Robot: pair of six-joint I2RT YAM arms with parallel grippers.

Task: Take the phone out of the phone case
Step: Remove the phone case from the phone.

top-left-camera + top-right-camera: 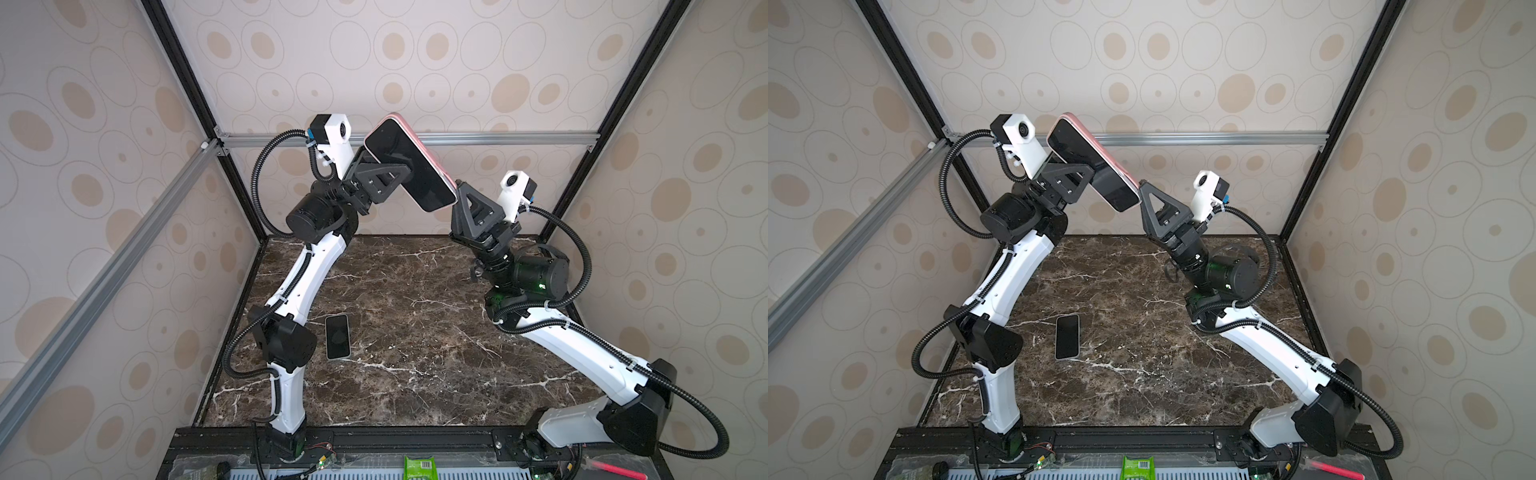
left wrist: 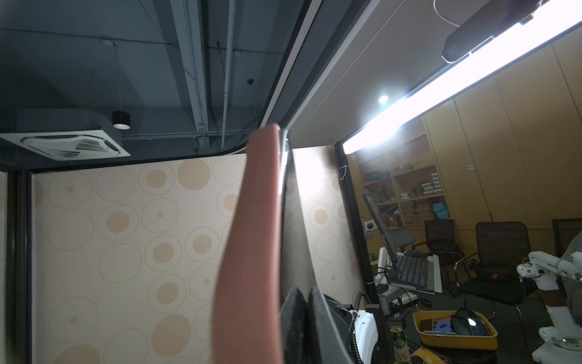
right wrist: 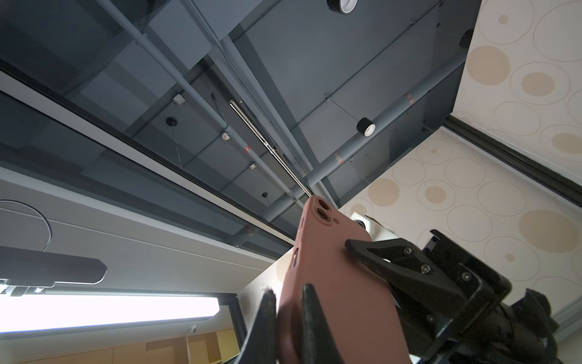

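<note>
The phone (image 1: 399, 145) is held high above the table, tilted, with its dark screen facing up in both top views. Its pink phone case (image 1: 428, 147) shows as a rim along the far edge, and its back (image 3: 333, 268) shows the camera cut-outs. My left gripper (image 1: 405, 170) is shut across the middle of the cased phone, one finger on the screen and one finger (image 3: 362, 249) on the case's back. My right gripper (image 3: 288, 291) is shut on the case's lower corner (image 1: 451, 195). In the left wrist view the case's edge (image 2: 252, 236) rises beside the fingertips (image 2: 294, 302).
A second phone (image 1: 337, 336) lies screen-up on the dark marble table (image 1: 415, 353), near the left arm's elbow. A metal frame rail (image 1: 519, 138) crosses just behind the raised phone. A green packet (image 1: 419, 467) lies at the front edge.
</note>
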